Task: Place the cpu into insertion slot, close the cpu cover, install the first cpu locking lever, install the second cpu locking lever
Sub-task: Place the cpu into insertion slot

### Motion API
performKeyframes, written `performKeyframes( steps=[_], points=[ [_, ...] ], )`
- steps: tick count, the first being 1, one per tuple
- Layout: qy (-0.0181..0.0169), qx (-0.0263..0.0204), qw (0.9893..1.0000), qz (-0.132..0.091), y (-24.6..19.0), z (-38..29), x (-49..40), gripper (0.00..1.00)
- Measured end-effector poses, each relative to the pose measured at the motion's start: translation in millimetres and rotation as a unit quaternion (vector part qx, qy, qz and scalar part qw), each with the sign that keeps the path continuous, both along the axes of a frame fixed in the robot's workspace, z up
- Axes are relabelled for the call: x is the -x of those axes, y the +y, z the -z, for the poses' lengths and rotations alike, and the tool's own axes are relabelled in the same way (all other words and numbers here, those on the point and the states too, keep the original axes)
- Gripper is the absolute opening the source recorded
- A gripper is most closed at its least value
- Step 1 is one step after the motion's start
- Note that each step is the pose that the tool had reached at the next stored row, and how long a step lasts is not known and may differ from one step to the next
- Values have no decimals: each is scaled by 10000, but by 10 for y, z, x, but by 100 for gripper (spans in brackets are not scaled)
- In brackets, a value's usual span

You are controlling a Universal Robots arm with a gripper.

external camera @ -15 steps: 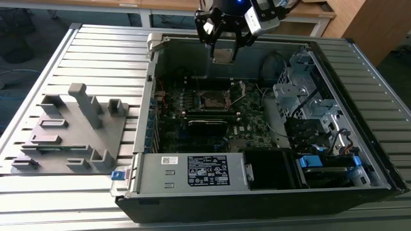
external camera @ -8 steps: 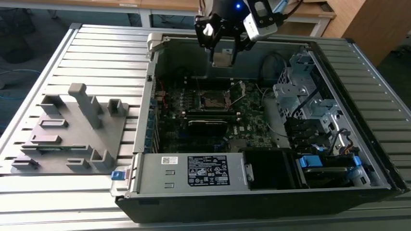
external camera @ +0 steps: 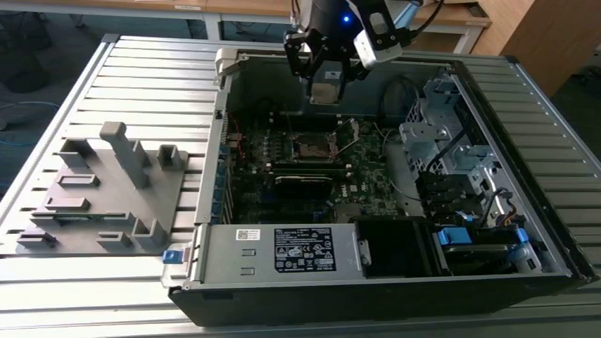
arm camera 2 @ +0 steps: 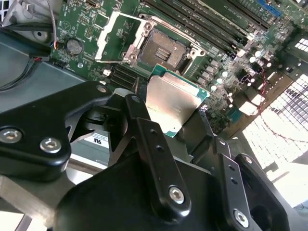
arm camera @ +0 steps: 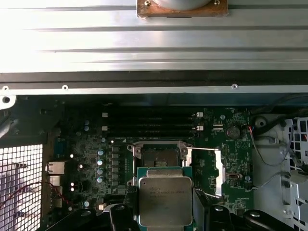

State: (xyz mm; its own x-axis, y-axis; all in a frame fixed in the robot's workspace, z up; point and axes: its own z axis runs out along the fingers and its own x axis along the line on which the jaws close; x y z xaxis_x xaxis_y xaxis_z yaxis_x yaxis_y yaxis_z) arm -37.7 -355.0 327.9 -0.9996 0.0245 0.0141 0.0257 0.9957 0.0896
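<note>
Between the two black fingers (arm camera 2: 144,137) of the gripper (arm camera 2: 172,118) sat the cpu (arm camera 2: 174,98), pinched by opposite edges, its dull silver face and green rim plain in both wrist views. The gripper was closed only as far as the chip's width allowed. It hung over the open computer case (external camera: 535,176), with the cpu carried in the air, apart from the board and touched only by the fingers.

Below the gripper and a little ahead of its fingertips lay the insertion slot (arm camera: 156,156), a dark square socket edged in silver on the green motherboard (arm camera: 91,144); its bed of contacts lay uncovered. Just beside that socket, off to one side of the gripper, the cpu cover (arm camera: 205,169) was swung back on its hinge, a silver frame with an open middle through which the board showed.

Seen from the exterior view, the cpu cover (external camera: 348,134) stood tilted up beside the insertion slot (external camera: 310,146), and the gripper (external camera: 325,95) hung above both.

Past the socket from the gripper ran long black slots (arm camera: 149,122). Farther from the gripper, at the near end of the case, lay a grey power supply box (external camera: 281,250). Well away from the gripper, towards the exterior view's left, a grey moulded fixture (external camera: 103,183) rested on the slatted metal table (external camera: 141,77).
</note>
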Motion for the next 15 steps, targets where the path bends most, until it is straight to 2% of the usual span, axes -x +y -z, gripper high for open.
performKeyframes(
  steps=[15],
  points=[
    [-1, -2, 10000, 25, 0, 7, 0, 54]
  ],
)
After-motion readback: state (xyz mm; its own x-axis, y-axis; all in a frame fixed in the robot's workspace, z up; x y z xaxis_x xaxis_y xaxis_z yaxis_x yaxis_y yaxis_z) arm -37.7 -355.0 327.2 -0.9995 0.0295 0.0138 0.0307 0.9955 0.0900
